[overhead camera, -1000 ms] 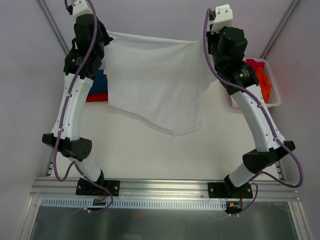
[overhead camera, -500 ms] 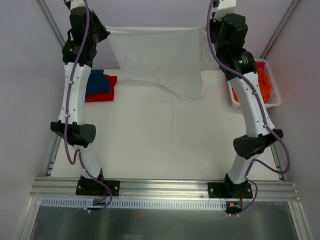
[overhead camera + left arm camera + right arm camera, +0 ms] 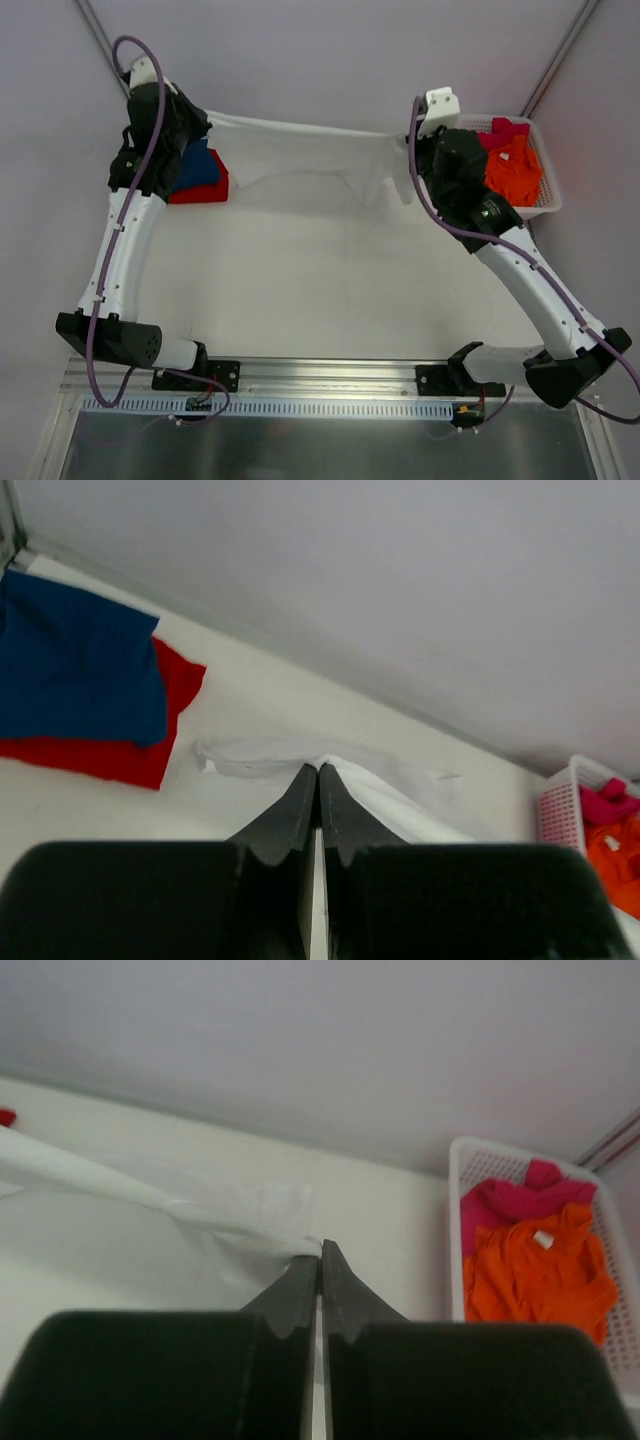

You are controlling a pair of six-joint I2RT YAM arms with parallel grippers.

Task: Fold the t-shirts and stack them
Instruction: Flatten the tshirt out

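The left arm (image 3: 122, 235) and the right arm (image 3: 530, 285) are both made of long white tubes with fat black joints (image 3: 112, 340), and each has a flat black plate (image 3: 195, 376) at its bottom end. A thin purple cable (image 3: 161, 100) runs along each arm, and a little white box (image 3: 440, 108) sits near the far end. The left gripper (image 3: 318, 772) and the right gripper (image 3: 320, 1250) each have two shiny black fingers that get thin and pointy at the tip.

White t-shirt (image 3: 300, 152) stretched taut; blue (image 3: 200, 167) folded atop red (image 3: 198, 191); orange (image 3: 512, 170), pink (image 3: 503, 133) in basket (image 3: 546, 208).
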